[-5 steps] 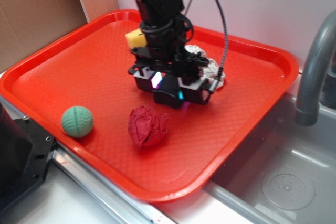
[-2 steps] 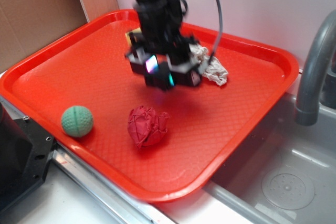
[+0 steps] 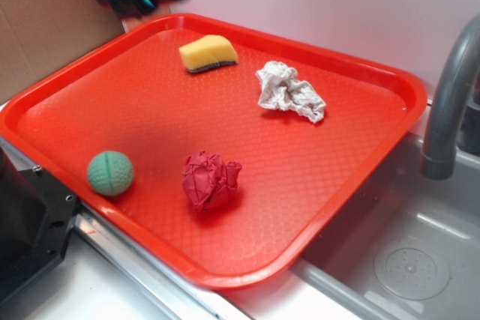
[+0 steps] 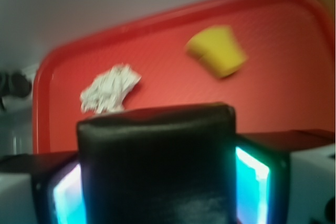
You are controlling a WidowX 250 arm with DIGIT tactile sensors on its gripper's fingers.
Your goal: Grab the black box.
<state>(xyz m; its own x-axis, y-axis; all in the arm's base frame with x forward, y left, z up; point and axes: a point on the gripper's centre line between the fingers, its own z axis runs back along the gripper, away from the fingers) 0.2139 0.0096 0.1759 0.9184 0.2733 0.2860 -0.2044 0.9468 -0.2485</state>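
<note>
Your gripper (image 4: 157,182) is clamped on the small matte black plastic box (image 4: 156,161), held high above the red plastic tray (image 3: 360,155).

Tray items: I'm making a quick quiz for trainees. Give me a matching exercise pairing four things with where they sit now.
Things:
1. green ball
2. yellow sponge
3. black box
4. white crumpled paper

Places:
A. far side of the red tray, near its back rim
B. between the gripper fingers, off the tray
C. near the tray's front-left rim
D. toward the faucet side

Pairs: 1-C, 2-A, 3-B, 4-D
</note>
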